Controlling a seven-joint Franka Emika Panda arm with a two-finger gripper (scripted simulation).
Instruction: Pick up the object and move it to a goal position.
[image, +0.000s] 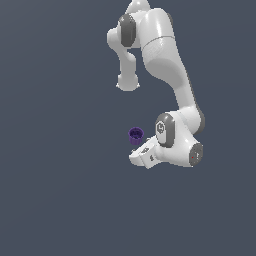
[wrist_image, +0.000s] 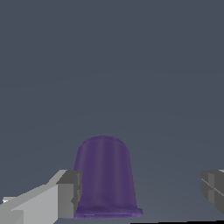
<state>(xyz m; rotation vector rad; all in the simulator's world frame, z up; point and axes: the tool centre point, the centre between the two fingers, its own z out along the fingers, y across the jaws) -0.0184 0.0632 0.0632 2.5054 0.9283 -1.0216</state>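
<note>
The object (image: 136, 135) is a tiny dark purple cup with a hollow top, resting on the flat grey ground. In the exterior view it sits just beyond my white hand, slightly to that view's left. My gripper (image: 140, 149) is low by the cup and open. In the wrist view the object (wrist_image: 105, 177) stands between the jaws of the gripper (wrist_image: 141, 192). One finger (wrist_image: 69, 194) is right against the cup's side; I cannot tell if it touches. The other finger (wrist_image: 213, 187) stands well apart from it.
Plain grey ground (image: 60, 190) stretches in every direction with no other objects in view. The arm's white links (image: 165, 55) rise above and behind the hand in the exterior view.
</note>
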